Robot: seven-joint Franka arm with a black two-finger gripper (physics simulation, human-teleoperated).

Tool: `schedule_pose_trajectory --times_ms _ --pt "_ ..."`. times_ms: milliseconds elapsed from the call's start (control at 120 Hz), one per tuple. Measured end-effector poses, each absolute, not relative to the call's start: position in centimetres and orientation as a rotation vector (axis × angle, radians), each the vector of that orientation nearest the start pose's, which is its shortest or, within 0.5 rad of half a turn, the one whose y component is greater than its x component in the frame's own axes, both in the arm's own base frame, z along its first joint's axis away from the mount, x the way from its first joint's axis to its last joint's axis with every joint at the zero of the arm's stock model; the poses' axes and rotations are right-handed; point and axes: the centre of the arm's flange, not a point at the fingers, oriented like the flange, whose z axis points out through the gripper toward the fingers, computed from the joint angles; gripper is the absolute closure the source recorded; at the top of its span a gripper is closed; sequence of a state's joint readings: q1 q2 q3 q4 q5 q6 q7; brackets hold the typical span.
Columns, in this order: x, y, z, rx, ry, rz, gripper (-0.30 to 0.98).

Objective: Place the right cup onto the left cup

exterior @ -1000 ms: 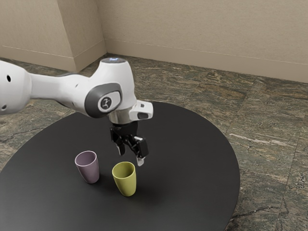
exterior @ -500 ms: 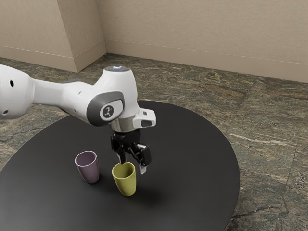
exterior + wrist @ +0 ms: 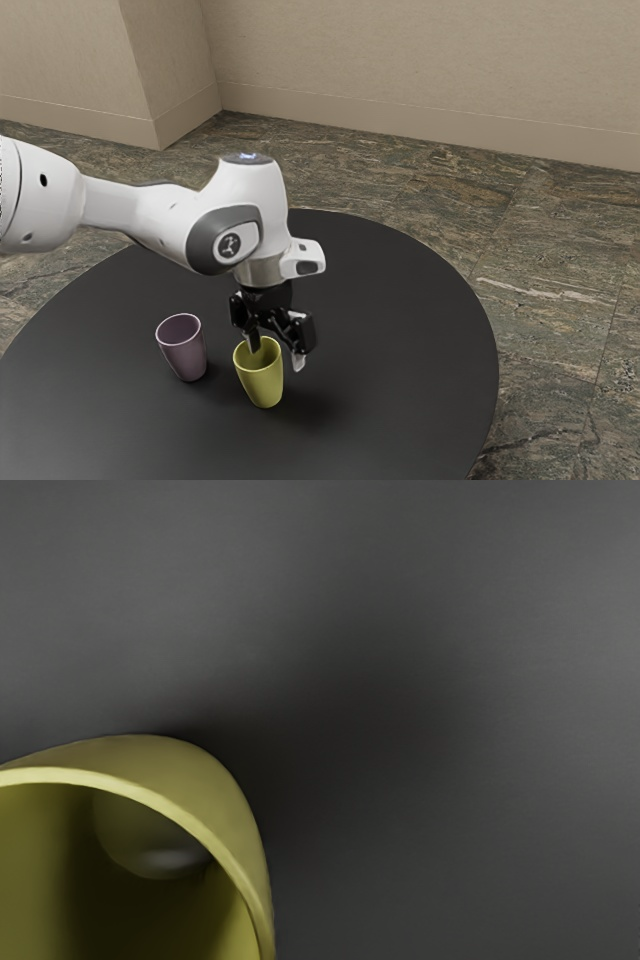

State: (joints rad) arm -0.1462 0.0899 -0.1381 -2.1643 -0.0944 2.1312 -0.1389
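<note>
My gripper (image 3: 276,356) points down at the yellow-green cup in the exterior view, its fingers apart. One finger reaches into the cup's mouth and the other hangs outside, past the rim on the exterior view's right. The yellow-green cup (image 3: 262,384) stands upright on the table. In the wrist view the same cup (image 3: 215,795) shows its rim and part of its inside. A purple cup (image 3: 185,352) stands upright a short way off, toward the exterior view's left.
Both cups stand on a round black table (image 3: 400,330). Its curved edge lies toward the exterior view's right, with a stone-patterned floor (image 3: 560,300) beyond it.
My hand has come down and slightly toward the exterior view's right, bringing one finger from above the yellow-green cup into its mouth. Both cups have stayed put.
</note>
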Motion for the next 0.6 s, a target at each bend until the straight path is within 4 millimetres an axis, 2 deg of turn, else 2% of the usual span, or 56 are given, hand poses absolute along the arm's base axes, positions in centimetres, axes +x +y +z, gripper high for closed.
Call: schedule_pose_trajectory --times_ms 333,600 --pt "51.7 -15.0 33.2 -3.192 0.096 0.241 0.02" --pt "52.0 -15.0 31.7 -3.191 0.076 0.256 0.07"
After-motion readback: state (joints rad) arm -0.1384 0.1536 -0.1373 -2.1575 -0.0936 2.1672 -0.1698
